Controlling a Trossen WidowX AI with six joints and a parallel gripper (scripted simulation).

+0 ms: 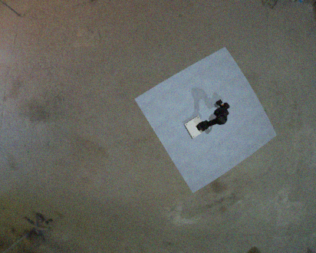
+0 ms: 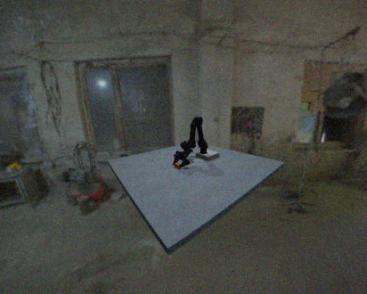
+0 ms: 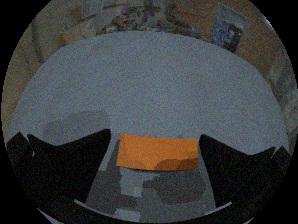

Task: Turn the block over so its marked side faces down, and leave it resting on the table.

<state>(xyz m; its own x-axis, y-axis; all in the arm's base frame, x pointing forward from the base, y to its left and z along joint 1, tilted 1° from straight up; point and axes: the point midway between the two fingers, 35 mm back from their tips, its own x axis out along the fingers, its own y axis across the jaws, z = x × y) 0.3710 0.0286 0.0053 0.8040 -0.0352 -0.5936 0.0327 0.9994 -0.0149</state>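
Note:
The orange block (image 2: 177, 166) (image 3: 159, 150) lies on the pale table (image 1: 169, 100) (image 2: 175, 209) (image 3: 150, 80). In the wrist view it shows a plain orange face with a darker patch along its lower right edge, which looks like shadow. No clear mark shows, and its underside is hidden. My gripper (image 1: 222, 103) (image 3: 156, 137) is around the block. In the wrist view its black fingers stand left and right of the block; whether they touch it cannot be told. In the top view only a speck of orange shows between the fingers.
The black arm rises from a white base plate (image 1: 191, 128) (image 2: 212, 155) on the table. The arm's shadow falls beside it. The table's edges drop to the floor on all sides, and a cluttered workshop stands around it.

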